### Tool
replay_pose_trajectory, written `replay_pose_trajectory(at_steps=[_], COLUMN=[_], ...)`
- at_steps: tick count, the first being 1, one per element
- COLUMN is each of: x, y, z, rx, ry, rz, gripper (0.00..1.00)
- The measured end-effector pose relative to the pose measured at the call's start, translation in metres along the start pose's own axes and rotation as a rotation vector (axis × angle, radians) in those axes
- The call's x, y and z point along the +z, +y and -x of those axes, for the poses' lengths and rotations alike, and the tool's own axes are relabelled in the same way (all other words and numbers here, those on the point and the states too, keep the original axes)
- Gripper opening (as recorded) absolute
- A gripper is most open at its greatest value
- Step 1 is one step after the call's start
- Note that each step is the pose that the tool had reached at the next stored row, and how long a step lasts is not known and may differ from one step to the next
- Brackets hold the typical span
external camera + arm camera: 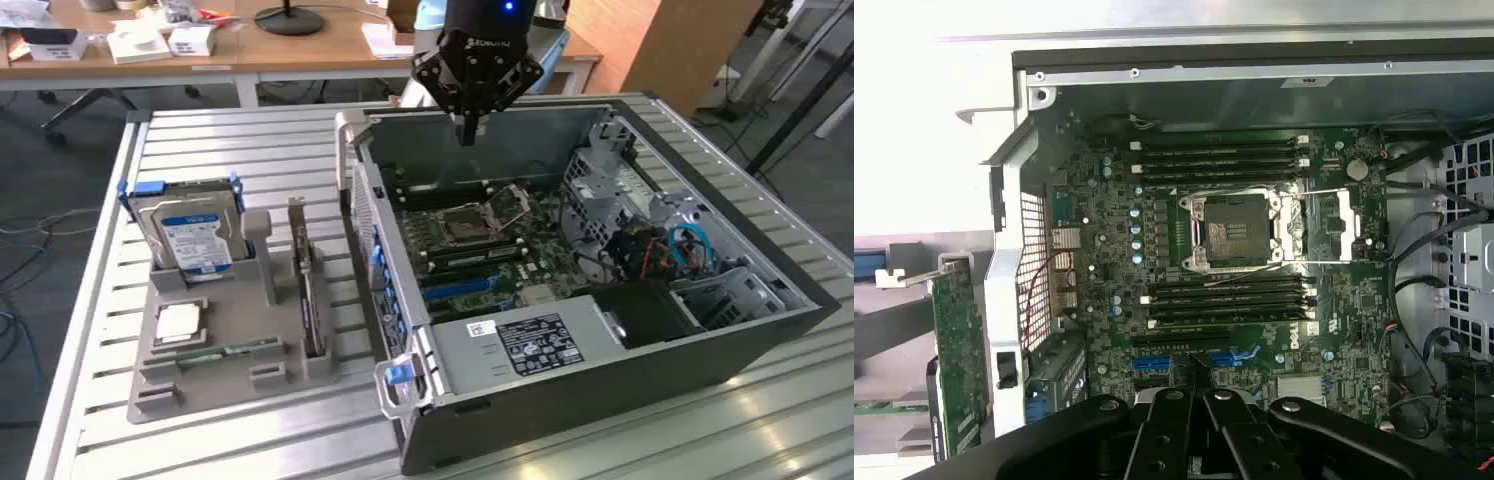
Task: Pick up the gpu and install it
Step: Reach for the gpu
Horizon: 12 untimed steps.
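The gpu stands on edge in a slot of the grey holder, at the exterior view's left of the open computer case. In the wrist view the gpu shows a green face and a silver bracket end, just outside the case wall. My gripper hangs above the far side of the case, over the motherboard, well apart from the gpu. Its fingers are shut with nothing between them. In the wrist view the gripper points down at the motherboard near the blue expansion slots.
The holder also carries a silver hard drive, a processor and a green memory stick. Inside the case are the processor socket, a power supply and cables. Desks stand behind the slatted table.
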<state>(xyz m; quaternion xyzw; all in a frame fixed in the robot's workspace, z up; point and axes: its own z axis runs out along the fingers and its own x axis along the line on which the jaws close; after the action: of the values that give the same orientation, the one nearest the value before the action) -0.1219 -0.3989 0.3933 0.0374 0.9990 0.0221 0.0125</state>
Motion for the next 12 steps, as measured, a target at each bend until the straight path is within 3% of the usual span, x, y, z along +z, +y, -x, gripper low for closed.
replay_pose_trajectory(at_steps=[12], x=[0.0001], y=[-0.0003], z=[-0.0039], rx=[0.000], ry=[-0.0001], rz=[0.0000], gripper=[0.10])
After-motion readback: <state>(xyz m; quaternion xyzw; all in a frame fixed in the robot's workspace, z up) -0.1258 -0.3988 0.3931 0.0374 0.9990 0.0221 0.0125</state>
